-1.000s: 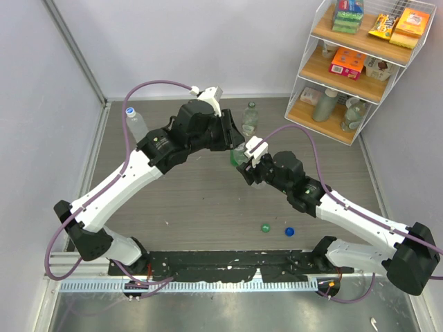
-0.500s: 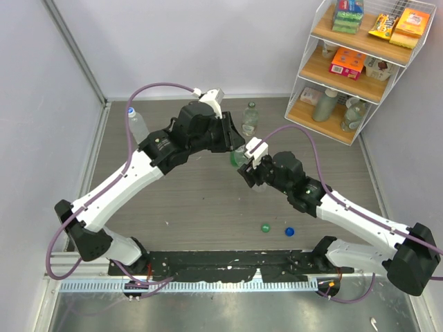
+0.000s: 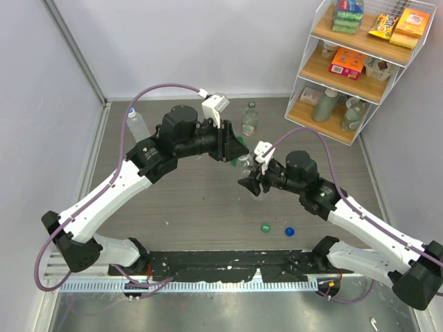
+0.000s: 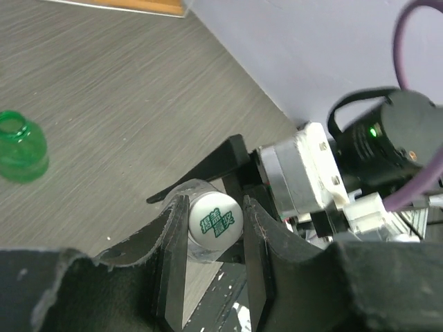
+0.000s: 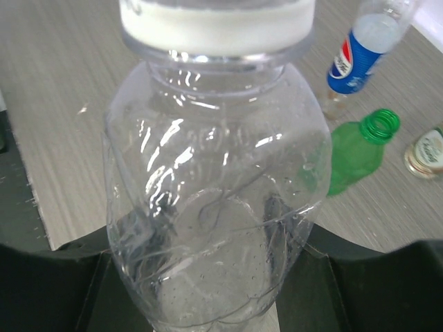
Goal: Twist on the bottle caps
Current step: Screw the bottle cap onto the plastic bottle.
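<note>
Our left fingers (image 4: 172,263) pinch the white cap (image 4: 215,220) sitting on the clear bottle (image 5: 214,207), whose body our right fingers (image 5: 55,290) clasp. The green bottle (image 5: 356,153) stands open nearby; a green cap (image 3: 264,227) and a blue cap (image 3: 289,232) lie on the desk (image 3: 194,200).

The left arm (image 3: 114,188) goes up from its base toward 1 o'clock. Then it bends, and its wrist points to 3 o'clock. The left gripper (image 4: 214,211) pinches the white cap (image 4: 215,218) between its two fingers. The right arm (image 3: 363,223) stretches toward 10 o'clock. The right gripper (image 3: 252,182) points to 9 o'clock and hugs the clear bottle (image 5: 214,187) from both sides. The two grippers are very close together.
</note>
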`<state>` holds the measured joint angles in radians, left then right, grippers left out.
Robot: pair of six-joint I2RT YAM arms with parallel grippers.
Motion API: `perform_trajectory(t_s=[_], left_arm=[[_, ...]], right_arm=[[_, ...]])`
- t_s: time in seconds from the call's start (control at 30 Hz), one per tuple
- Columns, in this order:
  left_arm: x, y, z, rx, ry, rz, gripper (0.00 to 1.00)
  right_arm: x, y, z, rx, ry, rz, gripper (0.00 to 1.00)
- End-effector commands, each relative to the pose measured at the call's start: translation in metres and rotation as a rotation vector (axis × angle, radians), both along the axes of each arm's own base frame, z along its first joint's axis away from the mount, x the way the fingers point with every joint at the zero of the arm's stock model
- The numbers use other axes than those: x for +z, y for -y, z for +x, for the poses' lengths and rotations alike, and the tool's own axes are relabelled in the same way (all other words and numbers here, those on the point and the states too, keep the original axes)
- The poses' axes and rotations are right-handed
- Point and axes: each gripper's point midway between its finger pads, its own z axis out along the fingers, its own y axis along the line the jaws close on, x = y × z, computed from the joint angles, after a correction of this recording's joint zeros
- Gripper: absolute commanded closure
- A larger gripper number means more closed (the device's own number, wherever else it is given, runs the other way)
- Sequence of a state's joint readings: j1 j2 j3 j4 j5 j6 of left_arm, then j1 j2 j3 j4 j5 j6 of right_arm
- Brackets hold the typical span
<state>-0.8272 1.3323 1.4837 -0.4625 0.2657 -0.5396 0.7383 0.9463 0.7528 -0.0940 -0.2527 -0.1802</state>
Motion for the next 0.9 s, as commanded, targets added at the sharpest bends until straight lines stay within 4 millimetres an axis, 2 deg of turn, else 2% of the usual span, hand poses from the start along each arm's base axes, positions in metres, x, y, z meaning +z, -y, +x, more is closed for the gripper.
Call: perform_trajectory(t_s=[0.0, 0.07, 0.23, 0.4, 0.43, 0.53, 0.77, 0.87], left_arm=[[-0.009, 0.017, -0.048, -0.326, 0.044, -0.005, 0.74], [-0.010, 0.017, -0.059, -0.411, 0.068, 0.000, 0.74], [-0.019, 0.012, -0.072, -0.530, 0.142, 0.035, 0.75], [-0.029, 0.002, -0.077, -0.580, 0.222, 0.080, 0.73], [-0.029, 0.002, -0.078, -0.588, 0.232, 0.082, 0.68], [-0.028, 0.000, -0.081, -0.609, 0.239, 0.085, 0.67], [-0.029, 0.003, -0.087, -0.656, 0.212, 0.073, 0.57], [-0.029, 0.003, -0.084, -0.636, 0.209, 0.083, 0.40]], right_arm=[[0.092, -0.023, -0.024, 0.259, 0.185, 0.203, 0.99], [0.097, -0.022, -0.030, 0.325, 0.207, 0.210, 0.99], [0.103, -0.017, -0.030, 0.427, 0.183, 0.229, 0.99], [0.104, -0.017, -0.027, 0.461, 0.170, 0.233, 0.99], [0.103, -0.018, -0.030, 0.489, 0.179, 0.230, 0.99], [0.104, -0.018, -0.037, 0.534, 0.201, 0.223, 0.99], [0.103, -0.015, -0.053, 0.610, 0.239, 0.209, 0.99], [0.100, -0.013, -0.055, 0.611, 0.228, 0.196, 0.99]])
